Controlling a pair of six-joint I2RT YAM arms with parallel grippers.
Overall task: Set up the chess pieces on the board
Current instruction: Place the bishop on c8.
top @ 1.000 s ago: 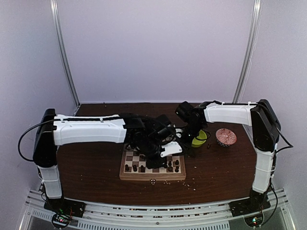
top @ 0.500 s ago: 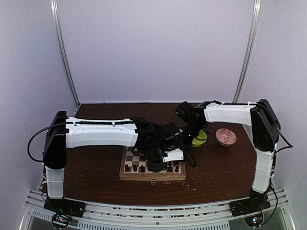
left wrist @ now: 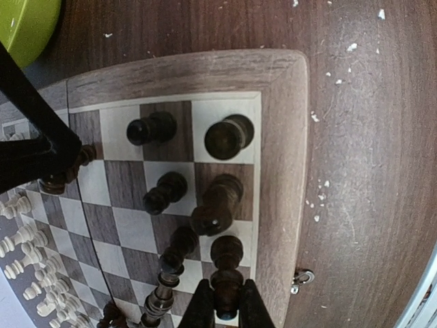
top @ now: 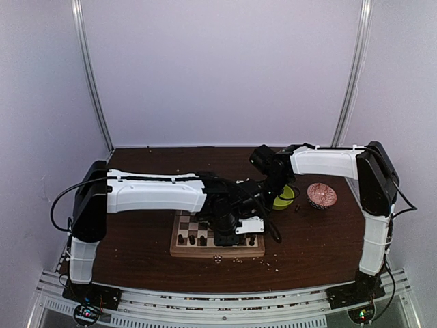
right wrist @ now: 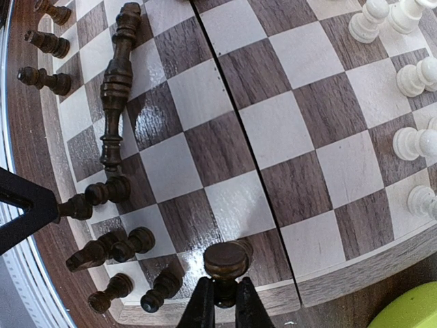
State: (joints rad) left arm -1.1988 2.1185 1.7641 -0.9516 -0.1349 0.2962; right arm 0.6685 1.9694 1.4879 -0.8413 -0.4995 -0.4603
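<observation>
Left wrist view: left pincer [left wrist: 226,288] clamps a dark piece [left wrist: 227,306], finger roots cropped.

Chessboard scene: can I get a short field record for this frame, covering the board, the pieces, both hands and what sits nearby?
board: wooden, checked, on the brown table between the arms
dark pieces: grouped along the near side
white pieces: grouped toward the opposite side
left hand: shut on dark piece A, edge file near a board corner
right hand: shut on dark piece B, at the board's edge
nearby: lime-green bowl, red patterned bowl, pale crumbs
</observation>
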